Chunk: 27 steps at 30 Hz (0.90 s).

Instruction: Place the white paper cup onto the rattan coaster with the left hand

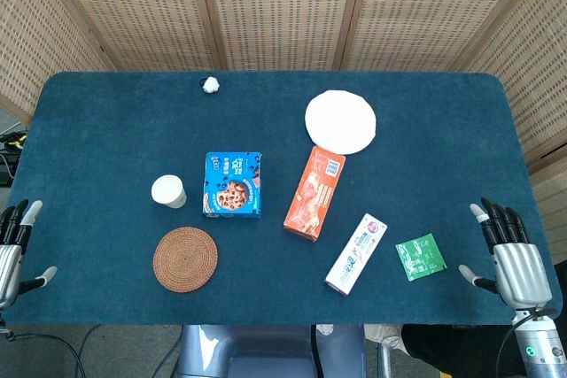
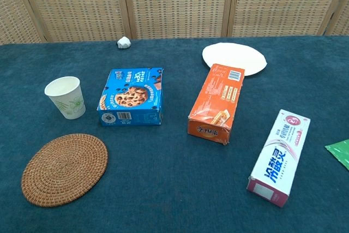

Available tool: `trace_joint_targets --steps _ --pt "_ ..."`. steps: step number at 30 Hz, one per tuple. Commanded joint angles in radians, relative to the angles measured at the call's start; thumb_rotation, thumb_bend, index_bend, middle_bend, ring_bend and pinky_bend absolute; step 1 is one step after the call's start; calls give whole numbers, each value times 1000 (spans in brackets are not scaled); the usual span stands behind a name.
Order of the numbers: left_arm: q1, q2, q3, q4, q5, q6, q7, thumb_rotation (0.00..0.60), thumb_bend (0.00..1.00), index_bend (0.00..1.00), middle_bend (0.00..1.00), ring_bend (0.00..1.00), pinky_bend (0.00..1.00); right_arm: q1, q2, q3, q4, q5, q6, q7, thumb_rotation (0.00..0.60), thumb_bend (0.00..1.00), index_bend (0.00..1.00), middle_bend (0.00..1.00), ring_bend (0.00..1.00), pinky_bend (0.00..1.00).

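We find the white paper cup point(image 1: 168, 191) standing upright, mouth up, in the left-centre of the head view, on the dark blue cloth of the bench point(image 1: 89, 121). The rattan coaster point(image 1: 185, 259), a flat woven disc with a coarse spiral texture, lies just below the cup in the frame, apart from it; we judge this short gap suits a simple lift-and-set move. The left hand point(image 1: 12, 250) rests at the lower left edge, fingers spread, holding nothing. The right hand point(image 1: 507, 250) sits at the lower right, likewise spread and empty. A glossy blue cookie box point(image 1: 234, 185) lies just right of the cup, so we would approach from the left.
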Motion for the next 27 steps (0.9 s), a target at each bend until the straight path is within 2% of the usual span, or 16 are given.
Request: trace_joint_targets --steps 1,27 --pt "0 -1 0 2 1 2 -2 600 162 0 0 0 0 -1 0 -1 -2 -2 1 -2 600 133 0 0 0 0" --pt "3 0 1 -1 4 5 3 600 162 0 0 0 0 -3 3 -3 -2 -7 7 3 600 132 1 0 0 0"
